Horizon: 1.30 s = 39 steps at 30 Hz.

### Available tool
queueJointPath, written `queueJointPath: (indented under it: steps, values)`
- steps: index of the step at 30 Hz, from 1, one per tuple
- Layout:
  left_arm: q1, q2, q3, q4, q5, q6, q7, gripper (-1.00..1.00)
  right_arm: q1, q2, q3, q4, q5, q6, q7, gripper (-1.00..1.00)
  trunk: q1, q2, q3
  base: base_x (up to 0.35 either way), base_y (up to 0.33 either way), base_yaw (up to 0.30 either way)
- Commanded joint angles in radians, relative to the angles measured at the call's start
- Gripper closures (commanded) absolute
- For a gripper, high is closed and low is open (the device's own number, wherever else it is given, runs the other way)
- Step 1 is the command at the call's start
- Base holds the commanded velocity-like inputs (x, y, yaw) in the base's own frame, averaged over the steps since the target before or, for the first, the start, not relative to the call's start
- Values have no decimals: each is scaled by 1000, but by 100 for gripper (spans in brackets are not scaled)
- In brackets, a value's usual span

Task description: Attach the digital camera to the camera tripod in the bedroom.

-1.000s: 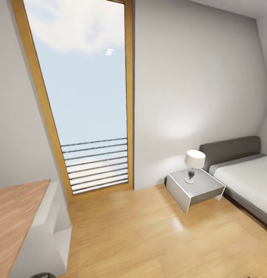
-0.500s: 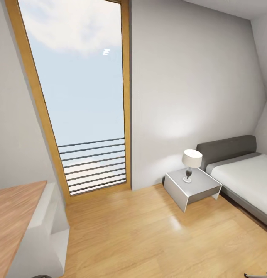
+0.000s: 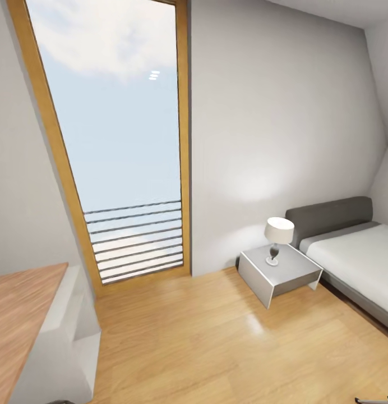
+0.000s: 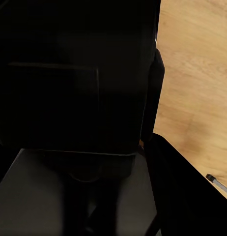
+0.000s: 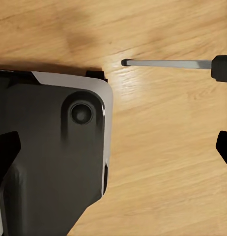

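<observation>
The digital camera is out of view. A silver leg of the camera tripod (image 5: 167,63) with a black joint lies across the wood floor in the right wrist view, beside my dark base (image 5: 54,147). Another leg tip (image 4: 219,183) shows in the left wrist view, and a small piece (image 3: 376,400) sits at the head view's lower right corner. My right gripper (image 5: 113,152) is open, its dark fingertips (image 5: 6,153) at the picture's two sides with nothing held between them. The left wrist view is mostly dark robot body, and the left fingers cannot be made out.
The bedroom has a tall wood-framed window (image 3: 121,140) with a railing ahead. A grey-framed white bed (image 3: 356,258) stands at the right, with a white nightstand (image 3: 278,275) and a lamp (image 3: 278,238) beside it. A wood-topped white unit (image 3: 31,325) stands at the left. Light wood floor (image 3: 205,342) lies between.
The whole head view shifted slightly to the left a second ago, so the camera turned. Over the last half second nothing has visibly moved.
</observation>
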Motion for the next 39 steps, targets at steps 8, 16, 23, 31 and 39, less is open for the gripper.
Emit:
queueJointPath:
  steps: [8,16,23,31,39]
  values:
    - [0,1,-7,1,6,-2,-1,100,-1,0,-9,2,10,-1,3,-100,0,-1,0,258,0,0]
    - [0,1,-8,1,6,-2,-1,100,-1,-1,-9,2,10,-1,3,-100,0,-1,0,316,0,0]
    - [0,1,-8,1,6,-2,-1,100,-1,-1,-9,2,10,-1,1,-100,0,-1,0,322,40,0]
    - [0,1,-8,1,6,-2,-1,100,-1,-2,-9,2,10,-1,1,-100,0,-1,0,322,70,0]
    - [0,-2,-8,1,5,-2,-1,100,0,-1,-8,2,10,-3,3,-100,0,-1,0,161,37,0]
